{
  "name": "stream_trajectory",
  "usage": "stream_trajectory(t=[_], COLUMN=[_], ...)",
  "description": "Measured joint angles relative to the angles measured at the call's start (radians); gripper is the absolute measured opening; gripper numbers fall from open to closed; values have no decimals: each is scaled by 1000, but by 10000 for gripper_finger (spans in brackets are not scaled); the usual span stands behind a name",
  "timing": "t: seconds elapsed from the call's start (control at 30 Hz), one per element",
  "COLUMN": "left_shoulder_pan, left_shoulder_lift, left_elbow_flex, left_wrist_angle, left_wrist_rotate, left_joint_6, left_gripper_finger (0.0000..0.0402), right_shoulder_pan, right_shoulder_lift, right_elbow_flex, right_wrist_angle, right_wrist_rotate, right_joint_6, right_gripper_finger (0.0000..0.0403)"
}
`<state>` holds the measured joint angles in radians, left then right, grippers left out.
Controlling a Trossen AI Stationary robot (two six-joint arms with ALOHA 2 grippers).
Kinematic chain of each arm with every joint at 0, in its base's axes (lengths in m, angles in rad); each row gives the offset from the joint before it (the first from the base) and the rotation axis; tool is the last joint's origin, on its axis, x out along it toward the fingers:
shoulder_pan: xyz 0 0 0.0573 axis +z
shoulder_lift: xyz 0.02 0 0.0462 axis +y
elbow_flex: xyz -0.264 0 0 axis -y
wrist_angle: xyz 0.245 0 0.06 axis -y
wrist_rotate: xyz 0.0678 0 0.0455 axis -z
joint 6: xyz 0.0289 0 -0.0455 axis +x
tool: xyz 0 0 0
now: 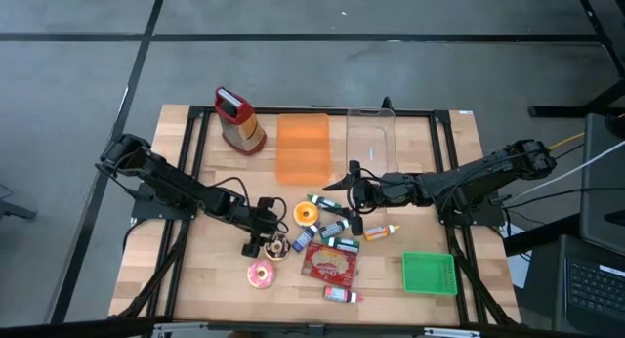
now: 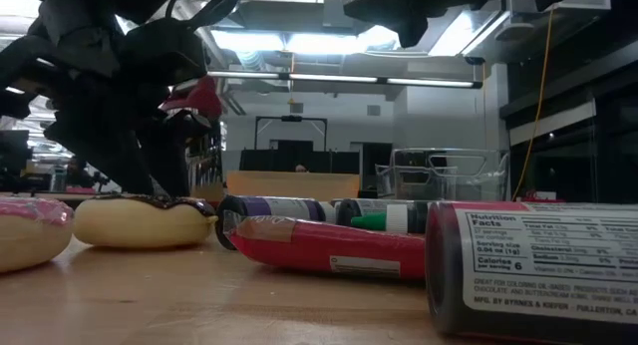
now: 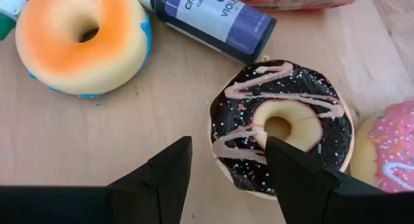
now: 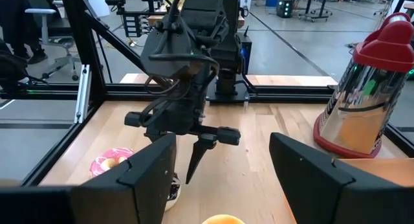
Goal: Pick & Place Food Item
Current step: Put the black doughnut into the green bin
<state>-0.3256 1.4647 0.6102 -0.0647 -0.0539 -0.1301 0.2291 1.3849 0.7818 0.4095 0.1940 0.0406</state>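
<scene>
Chocolate doughnut [image 3: 282,123] edge under open left gripper [image 3: 229,160]; pink doughnut [image 3: 393,158] cropped

Layout as I see it from overhead: grater [image 1: 239,120] upper left of the table [image 1: 186,279]; flat tray [image 1: 303,147] right of it; clear tub [image 1: 370,143] further right. Bottles [image 1: 330,224] cluster at centre. Three doughnuts [image 1: 277,246] lie left of them. Snack packet [image 1: 330,264] below centre. Small basket [image 1: 430,274] lower right.
</scene>
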Motion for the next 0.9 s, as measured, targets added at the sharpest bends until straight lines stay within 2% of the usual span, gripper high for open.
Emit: stream_trajectory(t=[0.27, 0.53, 0.77, 0.9], left_shoulder_pan=[0, 16, 34, 34], left_shoulder_lift=[0, 0, 9, 47], left_elbow_flex=[0, 0, 0, 0], left_wrist_angle=[31, 37, 32, 47], left_wrist_rotate=[78, 62, 47, 84], left_joint_6=[-91, -173, -174, -184], left_gripper_finger=[192, 192, 192, 192], right_shoulder_pan=[0, 0, 2, 2], right_shoulder_lift=[0, 0, 0, 0], right_elbow_flex=[0, 0, 0, 0], right_wrist_angle=[0, 0, 0, -1], right_wrist_rotate=[-3, -3, -11, -23], right_joint_6=[3, 7, 24, 26], right_gripper_finger=[251, 251, 251, 251])
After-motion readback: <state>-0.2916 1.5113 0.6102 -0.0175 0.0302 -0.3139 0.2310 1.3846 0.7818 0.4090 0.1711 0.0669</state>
